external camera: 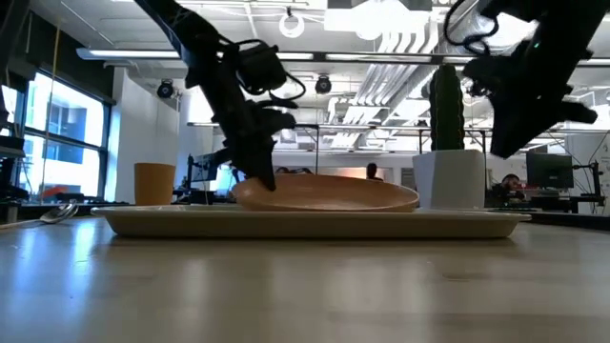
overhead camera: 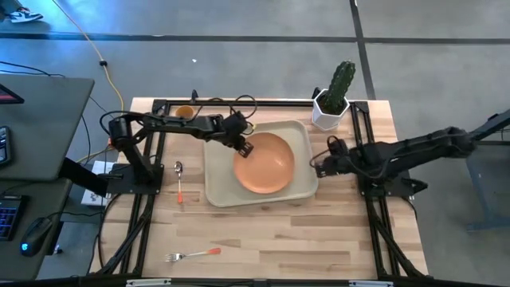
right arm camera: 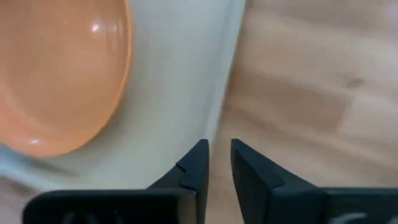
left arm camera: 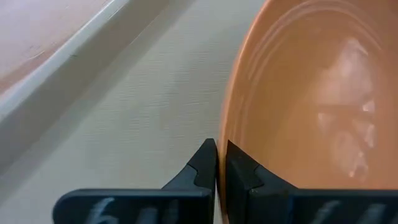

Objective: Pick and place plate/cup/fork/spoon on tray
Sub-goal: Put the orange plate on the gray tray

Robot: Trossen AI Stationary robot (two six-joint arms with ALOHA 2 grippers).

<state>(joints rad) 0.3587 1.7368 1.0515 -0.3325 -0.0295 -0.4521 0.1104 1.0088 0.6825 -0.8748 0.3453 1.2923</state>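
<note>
The plate (overhead camera: 265, 163) lies inside the tray (overhead camera: 217, 187) at the centre of the high view, at about the tray's middle. The left gripper (overhead camera: 247, 149) sits at the plate's upper-left edge, and the left wrist view shows its fingers (left arm camera: 202, 167) pinched narrowly on the rim — one inside, one outside. In the low view the plate's left side looks slightly raised where the gripper meets it.

The right gripper (overhead camera: 319, 167) hovers just off the tray's right rim, its fingers (right arm camera: 194, 163) a narrow gap apart and holding nothing.

The cup (overhead camera: 184, 112) stands upper left of the tray, behind the left arm. The spoon (overhead camera: 179, 179) lies left of the tray, near it; the fork (overhead camera: 191, 254) lies well below, toward the lower left of the table. A cactus pot (overhead camera: 331, 102) stands off the tray's upper-right corner.
</note>
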